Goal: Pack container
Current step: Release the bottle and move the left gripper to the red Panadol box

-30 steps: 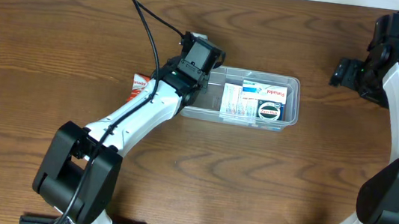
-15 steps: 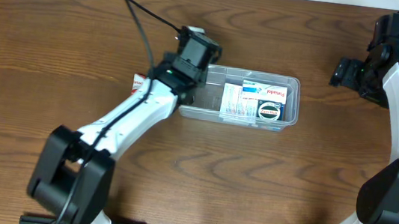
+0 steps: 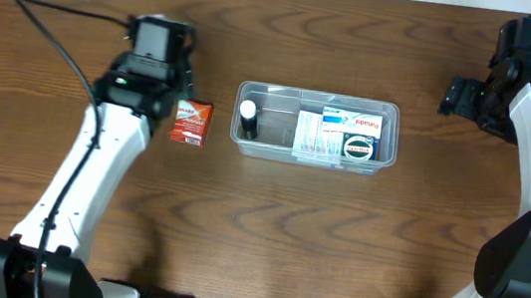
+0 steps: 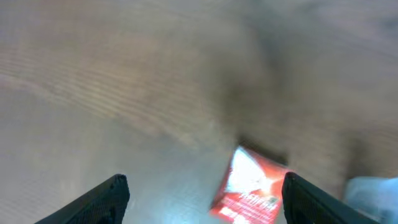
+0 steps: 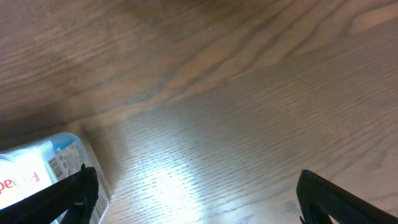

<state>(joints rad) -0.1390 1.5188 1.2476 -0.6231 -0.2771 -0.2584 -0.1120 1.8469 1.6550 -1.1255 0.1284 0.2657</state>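
The clear container point(image 3: 275, 152) lies at the table's middle. It holds a white-capped bottle point(image 3: 247, 115) at its left end, then a blister pack point(image 3: 308, 134), a blue-and-white box point(image 3: 349, 119) and a round tin point(image 3: 358, 149). A red packet point(image 3: 190, 120) lies flat on the table just left of the container. My left gripper point(image 3: 176, 69) hovers open above and left of that packet. In the blurred left wrist view the red packet point(image 4: 252, 190) shows near the right finger of my left gripper point(image 4: 205, 179), with nothing gripped. My right gripper point(image 3: 457, 96) is open and empty, to the right of the container.
The container's corner point(image 5: 56, 168) shows at the left edge of the right wrist view, beside my open right gripper point(image 5: 198, 177). Bare wooden tabletop point(image 3: 265, 239) surrounds the objects. A black cable point(image 3: 61, 10) loops off the left wrist.
My left arm has drawn back out of the container to the left, and its jaws have opened. The white-capped bottle now stands uncovered in the container. The right arm has not moved.
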